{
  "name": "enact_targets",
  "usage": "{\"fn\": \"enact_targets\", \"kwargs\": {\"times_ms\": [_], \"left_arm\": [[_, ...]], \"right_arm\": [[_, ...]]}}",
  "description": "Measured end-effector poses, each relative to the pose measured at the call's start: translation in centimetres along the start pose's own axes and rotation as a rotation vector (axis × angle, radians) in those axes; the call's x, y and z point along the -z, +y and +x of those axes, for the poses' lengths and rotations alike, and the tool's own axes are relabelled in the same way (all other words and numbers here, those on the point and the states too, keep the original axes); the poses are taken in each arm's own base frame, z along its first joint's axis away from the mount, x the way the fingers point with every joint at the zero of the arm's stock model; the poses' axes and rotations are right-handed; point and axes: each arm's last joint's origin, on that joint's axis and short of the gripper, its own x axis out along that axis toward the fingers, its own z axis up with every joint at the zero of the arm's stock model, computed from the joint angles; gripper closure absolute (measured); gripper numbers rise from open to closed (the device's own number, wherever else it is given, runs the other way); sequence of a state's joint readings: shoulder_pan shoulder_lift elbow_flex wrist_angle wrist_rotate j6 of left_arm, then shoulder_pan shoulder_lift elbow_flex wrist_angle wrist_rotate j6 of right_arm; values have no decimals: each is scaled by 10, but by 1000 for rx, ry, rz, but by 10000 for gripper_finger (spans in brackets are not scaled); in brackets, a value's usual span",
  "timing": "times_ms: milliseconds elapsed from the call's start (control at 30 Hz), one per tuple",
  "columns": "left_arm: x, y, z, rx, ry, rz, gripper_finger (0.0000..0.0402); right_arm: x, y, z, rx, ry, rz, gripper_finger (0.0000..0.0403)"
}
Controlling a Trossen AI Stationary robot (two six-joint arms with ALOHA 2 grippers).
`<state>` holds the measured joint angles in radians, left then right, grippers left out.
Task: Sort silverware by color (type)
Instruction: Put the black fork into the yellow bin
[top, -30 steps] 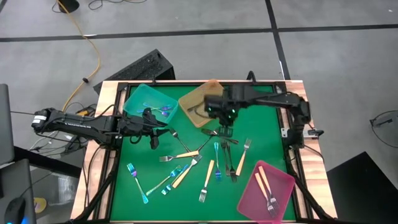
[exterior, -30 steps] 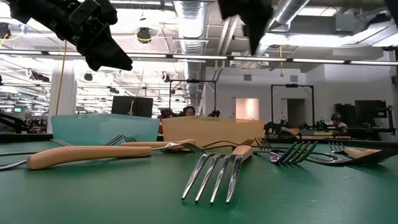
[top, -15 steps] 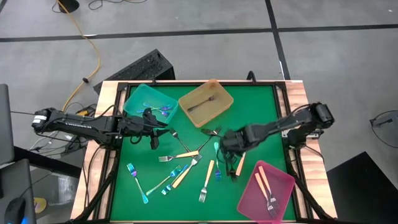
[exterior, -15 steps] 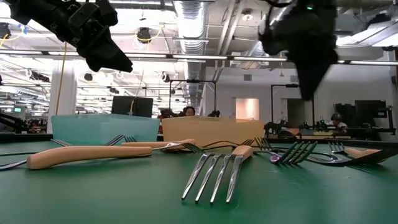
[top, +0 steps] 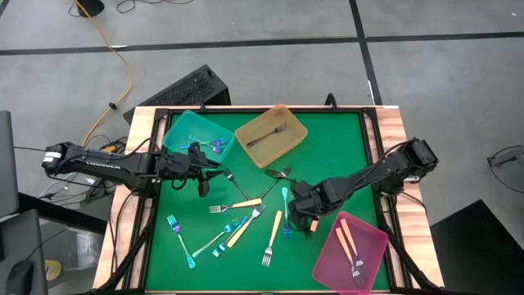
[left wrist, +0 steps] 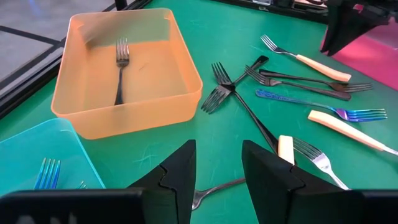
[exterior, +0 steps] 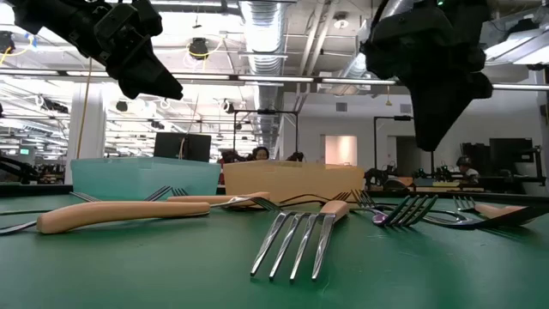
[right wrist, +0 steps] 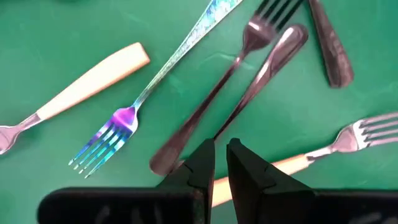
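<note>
The right gripper [right wrist: 220, 163] hangs low over the mat's centre-right, its fingers nearly together with only a slit between them and nothing held, right above the handle of a dark grey fork [right wrist: 214, 99]. Beside that fork, toward nine o'clock in the high view, lie an iridescent fork [top: 286, 209] and a cream-handled fork [top: 271, 238]. Toward four o'clock sits the pink tray [top: 370, 256] with two pieces inside. Across the mat at about nine o'clock, the left gripper [left wrist: 219, 168] hovers, fingers parted and empty. Farther off, at twelve o'clock, the amber tray [left wrist: 180, 59] holds one grey fork [left wrist: 120, 68]; the teal tray [top: 176, 131] beside it holds blue pieces.
</note>
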<state>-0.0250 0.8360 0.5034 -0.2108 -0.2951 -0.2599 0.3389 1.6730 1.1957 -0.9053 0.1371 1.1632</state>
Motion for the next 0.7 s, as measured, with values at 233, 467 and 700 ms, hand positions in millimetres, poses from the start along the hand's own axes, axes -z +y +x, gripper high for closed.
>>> {"fn": "enact_targets", "kwargs": {"times_ms": [233, 467, 700], "left_arm": [[0, 0, 0, 0, 0, 4, 287], [0, 0, 0, 0, 0, 4, 287], [0, 0, 0, 0, 0, 3, 287]], "right_arm": [[12, -1, 8, 6, 4, 37, 287], [16, -4, 18, -3, -14, 63, 227], [17, -3, 30, -76, -43, 80, 200]]}}
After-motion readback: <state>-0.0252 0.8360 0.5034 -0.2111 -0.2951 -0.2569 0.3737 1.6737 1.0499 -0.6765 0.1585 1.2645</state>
